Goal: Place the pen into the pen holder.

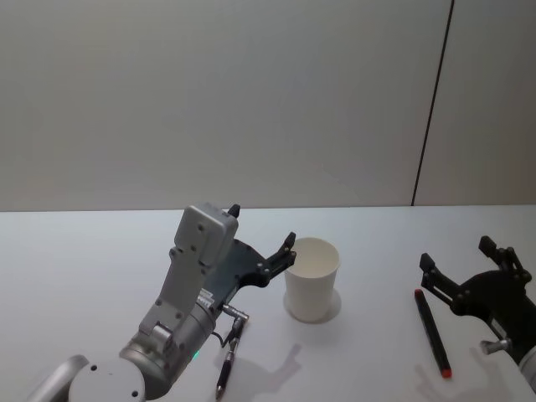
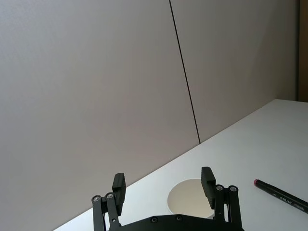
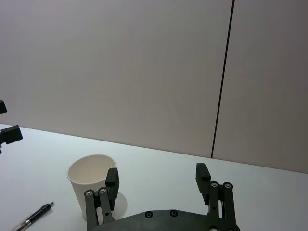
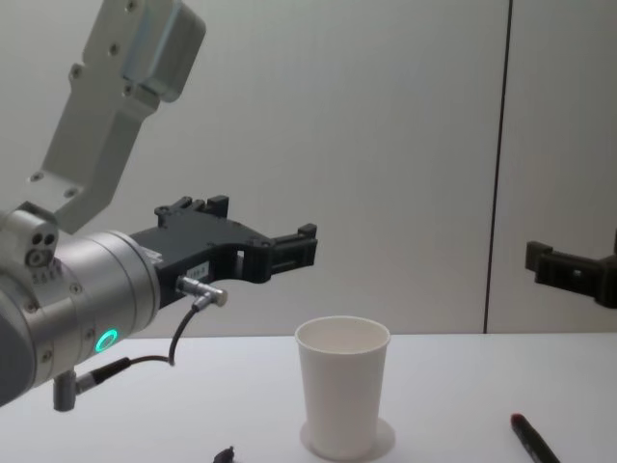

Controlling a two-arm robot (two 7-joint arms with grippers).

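The pen holder [image 1: 311, 279] is a plain white paper cup standing upright at the table's middle. A black pen with a red end [image 1: 431, 331] lies to its right. A second pen, black and silver [image 1: 228, 356], lies to its left under my left arm. My left gripper [image 1: 262, 227] hovers open and empty just left of the cup's rim, above the table. In the left wrist view the cup [image 2: 187, 199] sits between its open fingers [image 2: 208, 179]. My right gripper [image 1: 456, 255] is open and empty, just right of the red-ended pen.
The white table [image 1: 100, 268] runs back to a plain wall with a dark vertical seam [image 1: 431, 109]. In the chest view the cup [image 4: 342, 386] stands below the left gripper [image 4: 265, 227], with the red-ended pen [image 4: 530, 439] at the lower right.
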